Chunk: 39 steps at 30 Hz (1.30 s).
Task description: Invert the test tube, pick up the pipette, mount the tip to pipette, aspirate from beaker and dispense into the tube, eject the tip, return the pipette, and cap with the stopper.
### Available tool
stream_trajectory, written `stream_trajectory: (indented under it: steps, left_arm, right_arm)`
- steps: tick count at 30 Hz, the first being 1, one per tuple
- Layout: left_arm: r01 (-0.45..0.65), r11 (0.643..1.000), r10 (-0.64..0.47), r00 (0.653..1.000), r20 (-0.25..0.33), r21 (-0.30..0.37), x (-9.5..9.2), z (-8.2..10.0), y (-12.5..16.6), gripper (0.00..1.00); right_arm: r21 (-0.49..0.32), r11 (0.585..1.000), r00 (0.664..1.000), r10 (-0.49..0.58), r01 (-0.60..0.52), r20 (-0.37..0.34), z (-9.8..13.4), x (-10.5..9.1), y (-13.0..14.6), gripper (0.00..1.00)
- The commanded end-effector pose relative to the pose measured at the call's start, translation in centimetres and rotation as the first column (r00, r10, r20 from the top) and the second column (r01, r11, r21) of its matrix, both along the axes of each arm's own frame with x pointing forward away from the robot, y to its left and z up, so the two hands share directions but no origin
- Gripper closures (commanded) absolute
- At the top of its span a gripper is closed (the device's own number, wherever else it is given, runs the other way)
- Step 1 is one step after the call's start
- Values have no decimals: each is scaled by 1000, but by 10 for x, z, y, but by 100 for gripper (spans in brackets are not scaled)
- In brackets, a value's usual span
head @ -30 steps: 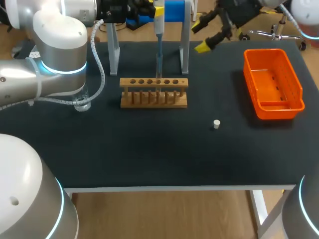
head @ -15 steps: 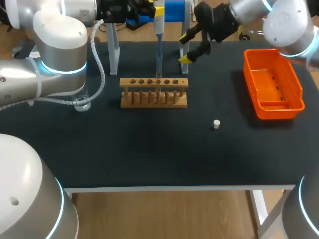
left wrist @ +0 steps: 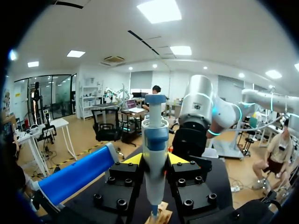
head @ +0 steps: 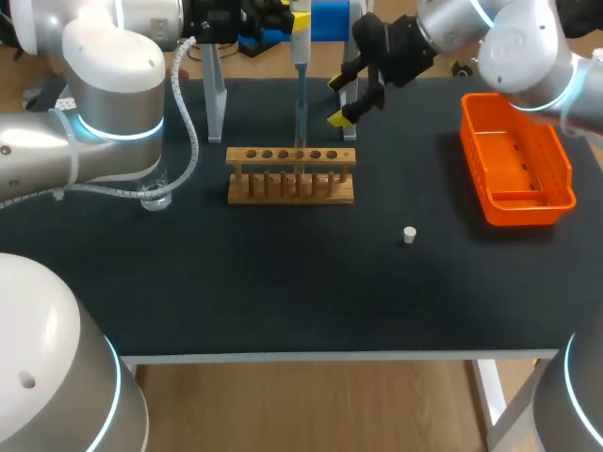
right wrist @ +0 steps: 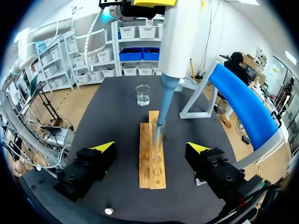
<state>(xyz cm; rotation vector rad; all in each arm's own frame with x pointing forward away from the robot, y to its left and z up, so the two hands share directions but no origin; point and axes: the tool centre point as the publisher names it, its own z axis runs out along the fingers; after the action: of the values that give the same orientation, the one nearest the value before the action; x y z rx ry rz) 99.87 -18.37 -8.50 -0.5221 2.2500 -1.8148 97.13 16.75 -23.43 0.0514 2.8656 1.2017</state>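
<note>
Glass beaker (head: pixel 155 196) stands at the left of the black worktop (head: pixel 283 282). At top centre my left end effector (left wrist: pixel 155 158) pinches the pipette (head: pixel 301 56), whose lower end meets the mouth of the test tube (right wrist: pixel 158 135) upright in the wooden rack (head: pixel 291 175). Just right, my right end effector (head: pixel 341 101) hangs with fingers spread, holding nothing. Lower right lies the white stopper (head: pixel 409 234). The orange bin (head: pixel 516 155) sits far right.
</note>
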Motion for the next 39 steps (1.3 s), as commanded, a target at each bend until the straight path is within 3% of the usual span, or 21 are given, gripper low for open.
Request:
stream_trajectory:
  steps: [1,17,31,39]
  left_arm:
    - [-2,1000,2,1000,1,-2,1,0,-1,100]
    - [-2,1000,2,1000,1,-2,1,0,-1,100]
    - [-2,1000,2,1000,1,-2,1,0,-1,100]
    - [-2,1000,2,1000,1,-2,1,0,-1,100]
  right_arm:
    - [-3,1000,1000,1,-1,-1,1,1,-1,0]
    - [4,1000,1000,-11,11,26,-11,-4,-2,0]
    - [117,992,999,36,-41,40,-23,-4,5,0]
    - [134,989,998,53,-58,38,-31,-4,21,0]
